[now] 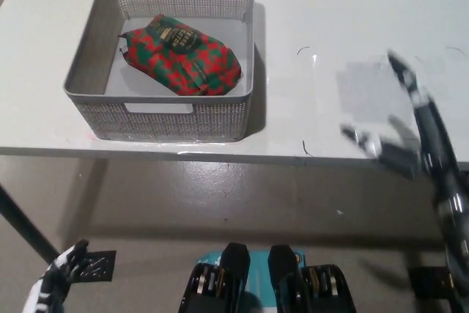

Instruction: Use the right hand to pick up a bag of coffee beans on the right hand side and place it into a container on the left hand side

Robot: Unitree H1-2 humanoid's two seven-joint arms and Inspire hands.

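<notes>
Bag of coffee beans (182, 55): soft, plump pouch, wrapped in a red-and-green patterned covering with a dark label bearing pale lettering near its upper end. Surface creased and slightly glossy. It lies on its side, diagonally, on the floor of the container, well to the left of the right hand and farther from the robot.

Container (104, 53): grey plastic basket, square with rounded corners, walls of fine perforated mesh, smooth solid floor. A slot handle is cut into the far wall and another into the near wall. It stands near the front edge of the worktop, well apart from both hands.

Worktop (315, 20): flat, matt white, smooth, with a few small dark marks and a thin scratch on its right half. The front edge is straight.

Right hand (399, 133): black, motion-blurred, over the worktop's right front edge. Its fingers (402, 71) are spread apart and hold nothing; no part touches the worktop. A faint grey patch lies on the worktop just beside it, on the container side.

Left hand (51, 287): white with black markings, low at the lower left, over the floor and slightly above worktop level. Only part of it shows; its finger position cannot be told.

Floor (220, 196): grey-brown, dull, faintly speckled.
</notes>
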